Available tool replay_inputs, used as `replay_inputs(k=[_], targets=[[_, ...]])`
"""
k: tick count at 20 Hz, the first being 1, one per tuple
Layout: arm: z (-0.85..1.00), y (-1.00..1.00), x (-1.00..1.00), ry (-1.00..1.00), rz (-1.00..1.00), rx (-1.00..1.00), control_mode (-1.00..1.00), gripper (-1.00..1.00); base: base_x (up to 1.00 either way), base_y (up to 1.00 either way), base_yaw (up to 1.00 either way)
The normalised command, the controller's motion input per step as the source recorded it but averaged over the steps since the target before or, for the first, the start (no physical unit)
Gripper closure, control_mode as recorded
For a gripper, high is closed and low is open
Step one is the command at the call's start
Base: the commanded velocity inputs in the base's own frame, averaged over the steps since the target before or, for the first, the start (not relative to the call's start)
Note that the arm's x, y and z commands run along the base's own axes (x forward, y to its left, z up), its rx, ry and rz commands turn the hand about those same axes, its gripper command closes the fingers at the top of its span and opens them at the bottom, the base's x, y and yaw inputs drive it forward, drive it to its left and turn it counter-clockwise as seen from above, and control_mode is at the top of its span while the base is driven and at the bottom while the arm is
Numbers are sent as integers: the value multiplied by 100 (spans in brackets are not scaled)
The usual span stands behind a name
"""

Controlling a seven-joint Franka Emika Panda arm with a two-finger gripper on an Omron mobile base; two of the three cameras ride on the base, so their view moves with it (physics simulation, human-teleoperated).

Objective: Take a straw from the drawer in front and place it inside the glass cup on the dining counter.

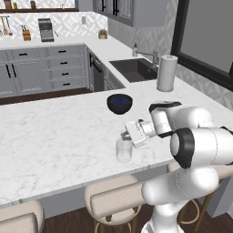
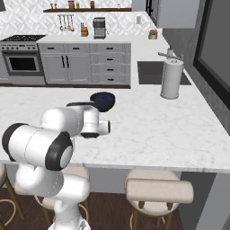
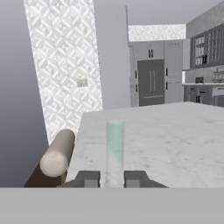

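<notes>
the gripper (image 3: pixel 112 178) holds a pale green straw (image 3: pixel 114 151) between its two dark fingertips (image 3: pixel 89 178), the jaws drawn in narrow on either side of it; the straw stands up from the tips in the hand view. in the left base view the gripper (image 1: pixel 128 135) sits just above the glass cup (image 1: pixel 124 151), which stands upright near the front edge of the dining counter (image 1: pixel 54 136). whether the straw is already inside the cup cannot be told. bar stools (image 1: pixel 111 200) stand under the counter's overhang. further back on the slab rests a dark blue bowl (image 1: pixel 119 103), then a white paper towel roll (image 1: pixel 166 73) beside the dark sink (image 1: pixel 132 69). grey cabinets (image 2: pixel 85 63) line the far wall.
</notes>
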Motion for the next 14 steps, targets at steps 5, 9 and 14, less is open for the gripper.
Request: replay_inputs(k=[5, 9, 14], targets=[[1, -24, 0, -5, 0, 0, -100, -100, 0, 0, 0], [26, -29, -15, -7, 0, 0, -100, -100, 0, 0, 0], [73, -35, -65, -17, 0, -3, -100, -100, 0, 0, 0]])
